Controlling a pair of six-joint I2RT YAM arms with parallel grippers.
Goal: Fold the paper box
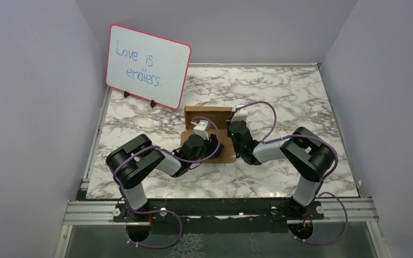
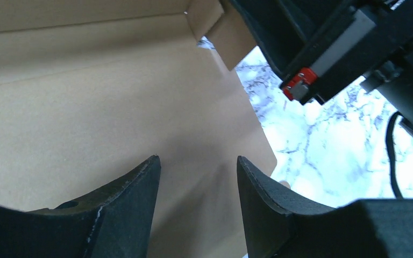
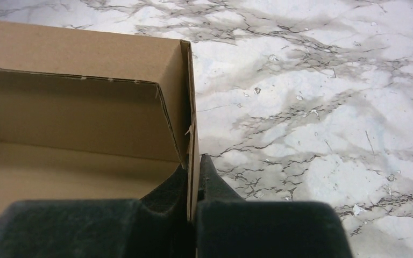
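The paper box (image 1: 207,114) is brown cardboard, partly folded, lying mid-table with its far wall raised. In the right wrist view its right side wall (image 3: 192,123) stands upright, and my right gripper (image 3: 194,171) is shut on that wall, one finger inside the box and one outside. My left gripper (image 2: 198,177) hovers just over the box's flat floor panel (image 2: 86,118) with its jaws apart and nothing between them. From above, the left gripper (image 1: 204,141) sits over the box's near part, and the right gripper (image 1: 235,128) is at its right edge.
A pink-framed whiteboard (image 1: 147,65) with blue writing stands at the back left. Grey walls close in the marble table (image 1: 296,102) on three sides. The two wrists are close together over the box.
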